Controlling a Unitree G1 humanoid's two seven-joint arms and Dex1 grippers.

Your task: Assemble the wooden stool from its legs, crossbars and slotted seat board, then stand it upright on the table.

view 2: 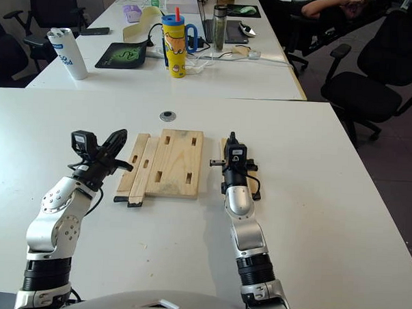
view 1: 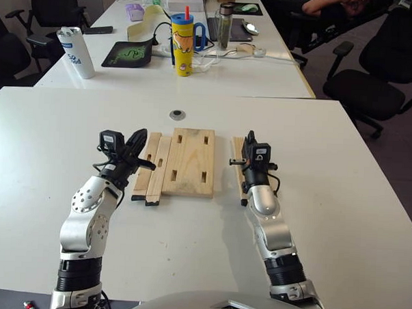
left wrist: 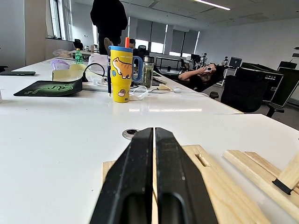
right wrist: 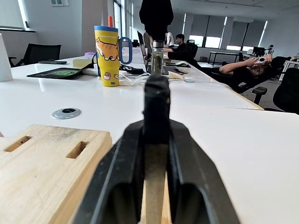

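Centre right: right tool (view 1: 250,139) clenched on black-capped pale wooden leg (right wrist: 154,183); centre left: left tool (view 1: 138,139) pinched closed, empty, near slotted wooden seat board (view 1: 190,161).

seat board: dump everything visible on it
The seat board is a pale bare-wood rectangle lying flat on the white table, unassembled. Four short slots are cut into it, two toward the far edge, two toward the near. Two slotted bars lie flat against its left edge. The shut left gripper sits beside those bars; the right gripper grips a separate stick, apart on its right.
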